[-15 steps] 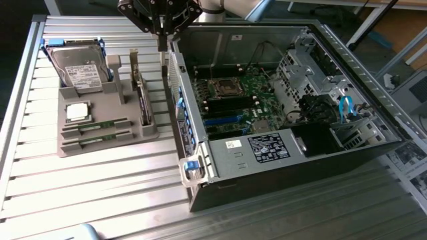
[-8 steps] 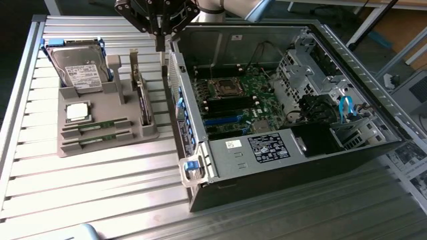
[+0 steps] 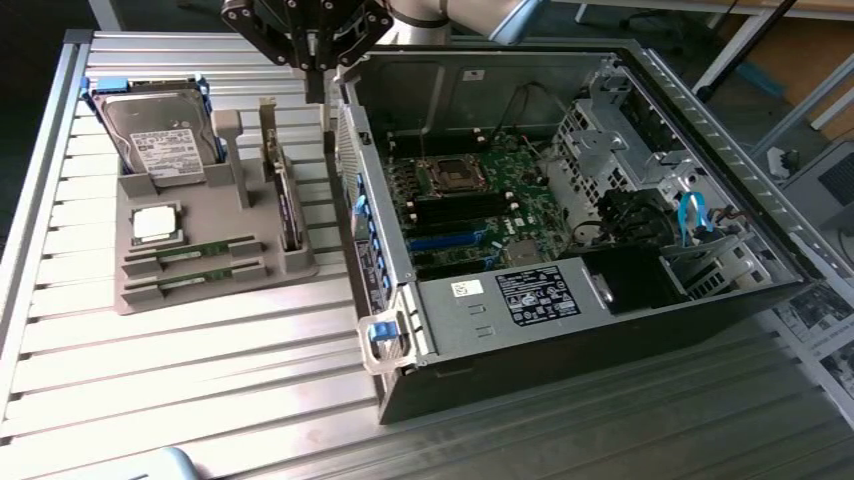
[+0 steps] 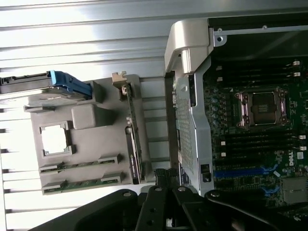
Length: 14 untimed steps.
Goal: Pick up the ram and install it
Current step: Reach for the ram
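We start at the front of the metal table (image 3: 200,400), and the grey tray (image 3: 214,215) is our marker. The tray lies flat on the table. In the tray's two front slots lie two thin green sticks with small black chips. The first ram stick (image 3: 204,277) is in the slot closest to the tray's front edge. The second ram stick (image 3: 204,250) lies just behind it, side by side with it. Nothing touches them. Just behind them in the tray sits the square silver chip (image 3: 155,224). A thin card (image 3: 284,195) stands on its edge along the side of the tray that faces the computer case (image 3: 574,350). The open case sits just beside the tray, on the exterior view's right of it, and we can see the green board (image 3: 494,170) inside. At the tray's far end the big silver hard drive (image 3: 160,140) leans up in its blue frame. Farthest back, the gripper (image 3: 316,92) hangs above the tray's far corner, on the case side, well apart from both sticks. Its fingers are pressed together, and we see nothing between them.
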Each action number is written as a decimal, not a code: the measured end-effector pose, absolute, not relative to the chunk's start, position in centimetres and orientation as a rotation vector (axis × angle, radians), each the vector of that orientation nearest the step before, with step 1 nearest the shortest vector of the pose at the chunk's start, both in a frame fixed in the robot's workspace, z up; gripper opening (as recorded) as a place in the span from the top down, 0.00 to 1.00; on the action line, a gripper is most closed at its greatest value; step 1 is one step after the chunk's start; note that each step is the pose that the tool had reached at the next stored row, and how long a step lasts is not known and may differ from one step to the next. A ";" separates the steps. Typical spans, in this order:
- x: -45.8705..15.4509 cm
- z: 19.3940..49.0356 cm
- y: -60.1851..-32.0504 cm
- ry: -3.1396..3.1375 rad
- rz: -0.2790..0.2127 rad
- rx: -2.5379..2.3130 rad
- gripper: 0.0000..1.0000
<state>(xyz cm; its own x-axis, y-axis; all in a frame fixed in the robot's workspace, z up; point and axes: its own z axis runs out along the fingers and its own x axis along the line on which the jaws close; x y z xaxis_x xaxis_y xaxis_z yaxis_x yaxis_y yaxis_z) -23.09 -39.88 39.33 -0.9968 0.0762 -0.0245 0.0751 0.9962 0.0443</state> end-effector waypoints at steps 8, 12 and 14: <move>-23.4 39.3 -39.9 3.112 0.067 0.118 0.89; -23.6 39.3 -39.9 3.112 0.067 0.118 0.89; -23.7 39.3 -39.9 3.112 0.067 0.118 0.89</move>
